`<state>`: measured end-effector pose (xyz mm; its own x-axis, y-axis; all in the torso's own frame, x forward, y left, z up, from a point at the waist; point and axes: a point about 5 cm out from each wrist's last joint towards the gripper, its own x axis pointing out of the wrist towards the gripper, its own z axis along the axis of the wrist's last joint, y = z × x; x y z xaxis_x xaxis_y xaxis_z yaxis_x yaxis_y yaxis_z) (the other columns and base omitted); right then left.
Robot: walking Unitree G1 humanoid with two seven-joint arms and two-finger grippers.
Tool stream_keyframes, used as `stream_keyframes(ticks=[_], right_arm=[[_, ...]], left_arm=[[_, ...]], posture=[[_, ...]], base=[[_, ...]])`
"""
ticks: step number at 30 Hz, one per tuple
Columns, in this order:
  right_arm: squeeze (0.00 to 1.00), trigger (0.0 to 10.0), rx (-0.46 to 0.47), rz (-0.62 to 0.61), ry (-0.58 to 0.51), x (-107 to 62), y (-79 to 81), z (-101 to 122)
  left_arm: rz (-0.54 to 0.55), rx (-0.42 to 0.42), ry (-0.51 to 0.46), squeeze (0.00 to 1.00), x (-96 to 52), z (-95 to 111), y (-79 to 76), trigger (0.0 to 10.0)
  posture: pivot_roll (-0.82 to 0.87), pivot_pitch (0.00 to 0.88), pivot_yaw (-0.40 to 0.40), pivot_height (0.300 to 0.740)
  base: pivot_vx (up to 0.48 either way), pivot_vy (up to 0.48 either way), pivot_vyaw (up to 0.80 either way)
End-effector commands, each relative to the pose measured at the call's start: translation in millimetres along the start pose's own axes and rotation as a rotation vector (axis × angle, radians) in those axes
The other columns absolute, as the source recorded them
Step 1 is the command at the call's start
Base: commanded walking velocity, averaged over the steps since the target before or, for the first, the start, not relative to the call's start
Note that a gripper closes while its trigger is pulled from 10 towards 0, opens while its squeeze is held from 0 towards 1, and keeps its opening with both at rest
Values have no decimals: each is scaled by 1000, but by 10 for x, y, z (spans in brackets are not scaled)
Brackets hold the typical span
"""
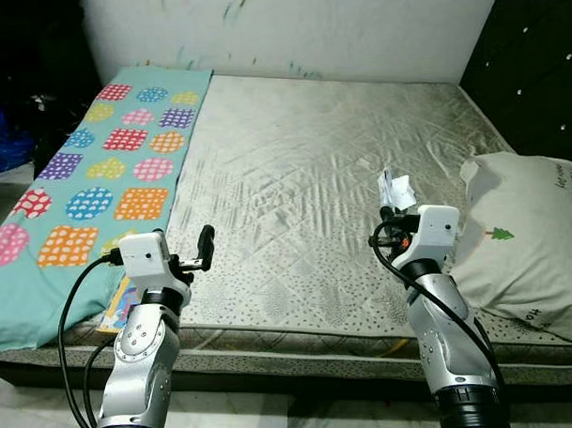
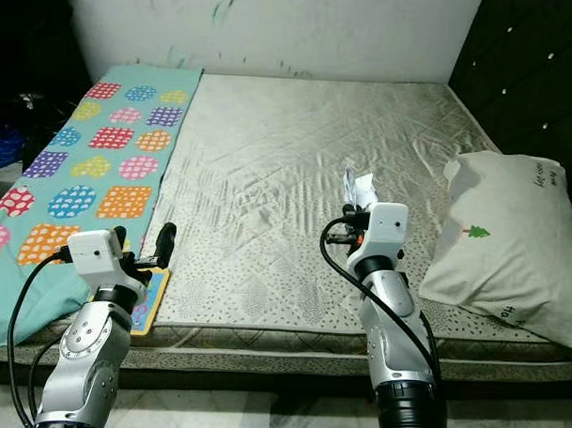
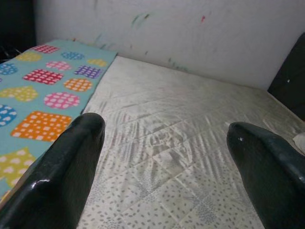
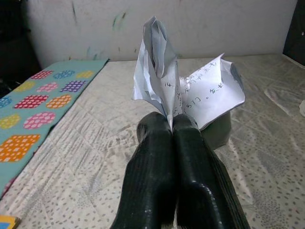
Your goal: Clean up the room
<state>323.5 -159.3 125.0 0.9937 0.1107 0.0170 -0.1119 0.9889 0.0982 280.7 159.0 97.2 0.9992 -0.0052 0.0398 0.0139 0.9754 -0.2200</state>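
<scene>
Paper [image 4: 190, 90], 1 crumpled sheet w/ handwriting, pinched tight in right gripper [image 4: 172, 125] over mattress [image 1: 307, 158]. Left gripper [image 3: 164, 143] wide apart, empty. 1 pillow [image 1: 520, 232], cut off at frame edge.

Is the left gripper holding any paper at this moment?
No, the left gripper is open with only bare mattress between its fingers; the right gripper pinches the crumpled paper.

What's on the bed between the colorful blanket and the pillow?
Mostly bare mattress. In the head views, the right hand, holding crumpled paper, and part of the open left gripper hang over the stretch between the blanket and pillow.
</scene>
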Motion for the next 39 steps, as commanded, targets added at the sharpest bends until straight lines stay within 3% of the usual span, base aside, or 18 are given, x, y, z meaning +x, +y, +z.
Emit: stream_keyframes(ticks=[1, 34, 39], right_arm=[[0, 10000, -2, 1, -11, 16, -2, 29], [0, 10000, -5, 4, -10, 6, -5, -16], [0, 10000, -18, 3, -15, 15, -13, -7]], left_arm=[[-3, 14, -5, 0, -4, 24, 15, 10000], [5, 28, 3, 0, 24, 9, 18, 10000], [33, 25, 0, 0, 35, 6, 33, 10000]], posture=[[-153, 0, -4, 740], [-153, 0, 2, 740], [-152, 0, 2, 740]], base=[[0, 0, 0], [346, 0, 0], [55, 0, 0]])
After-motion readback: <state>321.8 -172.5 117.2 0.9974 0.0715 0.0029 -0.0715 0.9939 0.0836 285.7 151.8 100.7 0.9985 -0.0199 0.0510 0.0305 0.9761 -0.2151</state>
